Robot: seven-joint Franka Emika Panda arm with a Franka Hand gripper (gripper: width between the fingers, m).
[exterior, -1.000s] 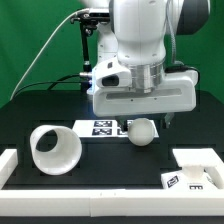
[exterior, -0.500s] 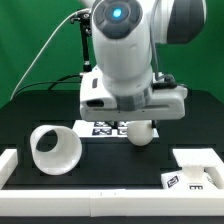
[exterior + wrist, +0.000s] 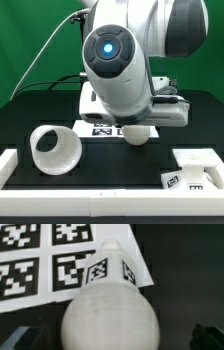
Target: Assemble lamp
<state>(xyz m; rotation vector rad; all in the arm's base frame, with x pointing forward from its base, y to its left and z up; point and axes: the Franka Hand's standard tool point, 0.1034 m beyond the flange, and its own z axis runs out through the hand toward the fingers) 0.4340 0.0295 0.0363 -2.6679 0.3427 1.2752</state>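
The white bulb (image 3: 108, 308) lies on its side on the black table, ball head toward the camera and tagged stem pointing away over the marker board (image 3: 40, 263). My gripper (image 3: 115, 339) is open and straddles the ball head, with a dark fingertip (image 3: 24, 337) on one side and the other fingertip (image 3: 208, 336) opposite, both apart from the bulb. In the exterior view the bulb (image 3: 138, 134) peeks out under the arm (image 3: 120, 60), which hides the fingers. The cup-like shade (image 3: 52, 148) lies on its side at the exterior view's left. The square base (image 3: 200, 165) sits at the right.
The marker board (image 3: 98, 128) lies behind the bulb. A white rim (image 3: 100, 196) runs along the table's front, with a white block (image 3: 8, 165) at the left corner. A black stand (image 3: 88, 50) rises at the back.
The arm has swung around over the bulb. Its wrist now faces the exterior camera and covers more of the bulb. Shade and base have not moved.
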